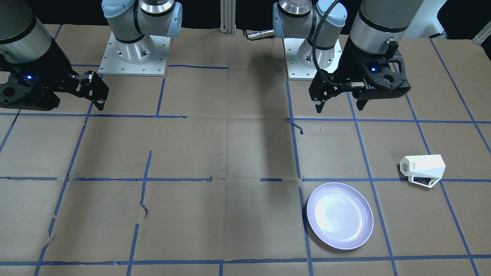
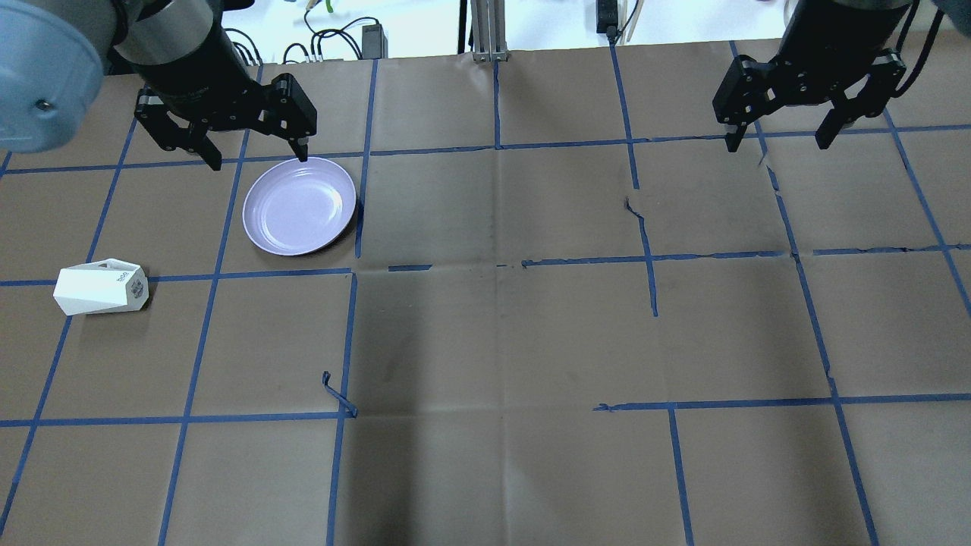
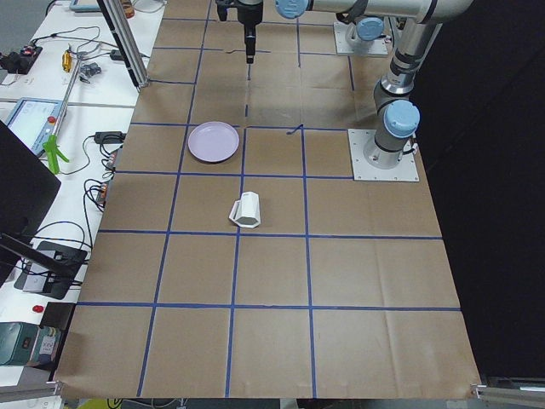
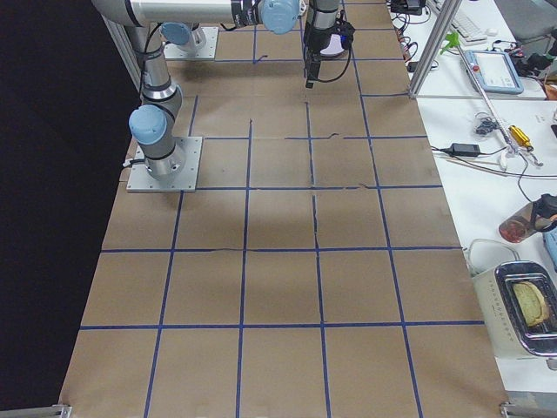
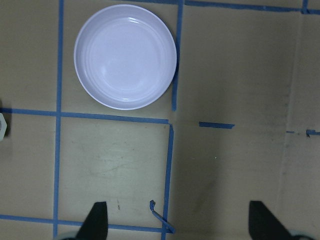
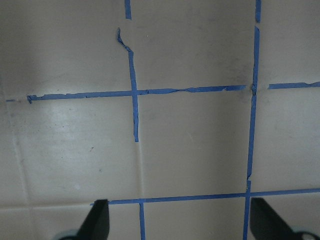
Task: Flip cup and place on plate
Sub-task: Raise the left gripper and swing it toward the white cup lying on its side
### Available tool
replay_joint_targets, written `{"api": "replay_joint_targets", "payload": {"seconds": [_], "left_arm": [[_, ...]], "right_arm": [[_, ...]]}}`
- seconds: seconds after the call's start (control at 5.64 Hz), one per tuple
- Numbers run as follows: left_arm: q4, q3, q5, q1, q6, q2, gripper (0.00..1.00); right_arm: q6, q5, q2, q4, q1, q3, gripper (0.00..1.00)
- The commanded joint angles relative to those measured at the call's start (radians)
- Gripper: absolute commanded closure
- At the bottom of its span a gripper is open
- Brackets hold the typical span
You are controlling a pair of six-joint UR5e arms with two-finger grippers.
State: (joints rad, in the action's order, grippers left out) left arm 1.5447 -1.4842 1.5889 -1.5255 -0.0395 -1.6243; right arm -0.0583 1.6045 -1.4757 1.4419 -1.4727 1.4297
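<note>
The white faceted cup (image 2: 101,287) lies on its side on the table at my far left, with its handle resting on the paper (image 1: 422,168). The lavender plate (image 2: 300,205) lies flat and empty, to the right of the cup and farther from me (image 1: 340,216). My left gripper (image 2: 258,160) is open and empty, high above the table near the plate. Its wrist view shows the whole plate (image 5: 125,56) and a sliver of the cup (image 5: 1,125) at the left edge. My right gripper (image 2: 776,145) is open and empty, high over the far right side.
Brown paper with a blue tape grid (image 2: 497,265) covers the table. A loose curl of tape (image 2: 337,394) sticks up right of the cup. Both arm bases (image 1: 134,53) stand at my side of the table. Cables and tools lie on the side benches (image 3: 77,77).
</note>
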Motion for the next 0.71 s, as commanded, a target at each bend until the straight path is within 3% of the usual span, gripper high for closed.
{"api": "replay_joint_targets", "payload": {"seconds": [0.0,0.18,0.53], "left_arm": [[-0.001,0.06,-0.009,0.223,0.26,-0.044,0.01],[-0.006,0.096,-0.061,0.361,0.443,-0.09,0.01],[-0.006,0.203,-0.075,0.648,0.895,-0.226,0.01]], "right_arm": [[0.0,0.0,0.0,0.0,0.0,0.0,0.0],[0.0,0.0,0.0,0.0,0.0,0.0,0.0],[0.0,0.0,0.0,0.0,0.0,0.0,0.0]]}}
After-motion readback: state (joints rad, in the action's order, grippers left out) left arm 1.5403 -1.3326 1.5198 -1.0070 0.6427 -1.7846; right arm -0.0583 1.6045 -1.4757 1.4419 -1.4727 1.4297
